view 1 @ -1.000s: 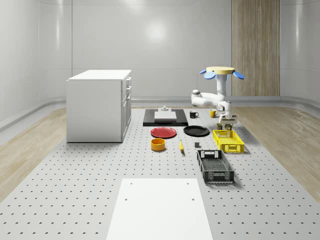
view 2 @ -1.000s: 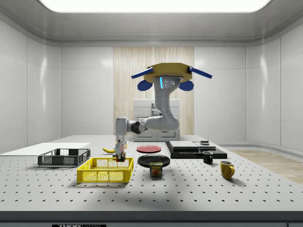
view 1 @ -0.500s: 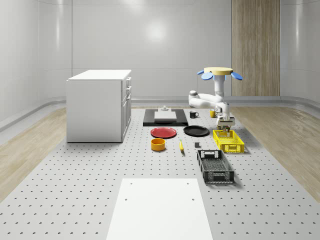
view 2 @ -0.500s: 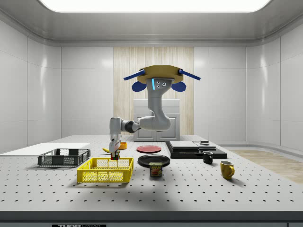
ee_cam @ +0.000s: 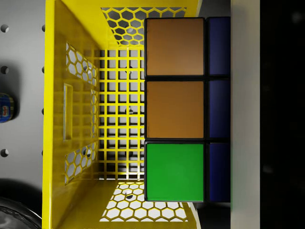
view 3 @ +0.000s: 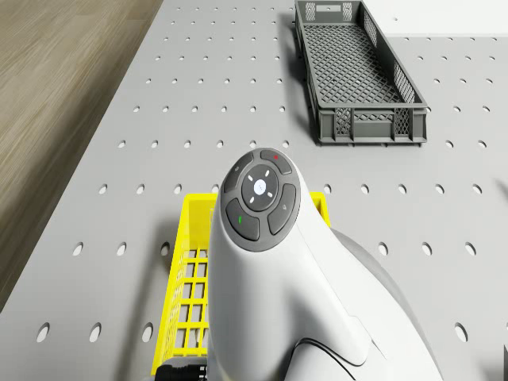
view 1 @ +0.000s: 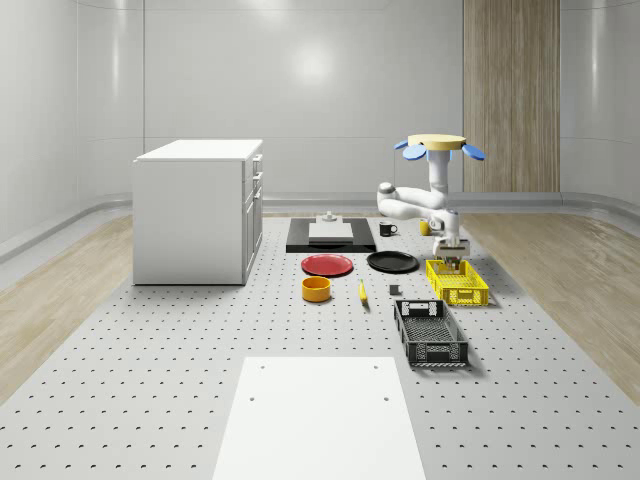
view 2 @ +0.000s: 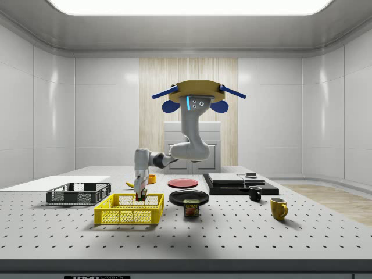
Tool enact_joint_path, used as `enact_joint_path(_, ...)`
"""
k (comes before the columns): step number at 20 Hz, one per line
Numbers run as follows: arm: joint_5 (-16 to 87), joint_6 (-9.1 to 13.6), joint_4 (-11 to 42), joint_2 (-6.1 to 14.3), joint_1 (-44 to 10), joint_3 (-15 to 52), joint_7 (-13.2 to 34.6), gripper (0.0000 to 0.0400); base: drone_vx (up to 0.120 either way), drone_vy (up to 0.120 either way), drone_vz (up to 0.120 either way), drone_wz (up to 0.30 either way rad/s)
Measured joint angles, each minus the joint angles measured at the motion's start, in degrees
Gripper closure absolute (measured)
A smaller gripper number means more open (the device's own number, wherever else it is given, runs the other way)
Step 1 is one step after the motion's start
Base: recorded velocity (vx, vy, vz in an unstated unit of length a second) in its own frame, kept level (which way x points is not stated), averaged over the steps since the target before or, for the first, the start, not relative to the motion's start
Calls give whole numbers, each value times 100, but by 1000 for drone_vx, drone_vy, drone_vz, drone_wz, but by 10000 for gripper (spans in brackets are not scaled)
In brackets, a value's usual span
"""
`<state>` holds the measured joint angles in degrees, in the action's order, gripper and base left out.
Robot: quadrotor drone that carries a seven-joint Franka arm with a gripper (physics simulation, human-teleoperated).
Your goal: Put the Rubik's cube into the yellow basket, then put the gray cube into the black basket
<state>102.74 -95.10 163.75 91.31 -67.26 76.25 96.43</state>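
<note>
Rubik's cube (ee_cam: 176, 112) is sitting clamped in the gripper (view 2: 140, 196), its far side hidden behind a gripper finger in the wrist view, directly over the yellow basket (ee_cam: 62, 119) whose mesh floor is showing beneath. The arm (view 3: 270, 270) is blocking most of that basket in the drone view. The drone (view 2: 195, 93) is hovering above the perforated table (view 1: 150, 350), beyond the gripper. The black basket (view 1: 430, 332) is lying nearby; white walls are enclosing the room.
</note>
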Motion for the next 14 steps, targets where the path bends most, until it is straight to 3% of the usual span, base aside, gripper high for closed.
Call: enact_joint_path(14, 911, -264, -276, -95, -189, -947, 15, 75, 0, 0, 0, 0)
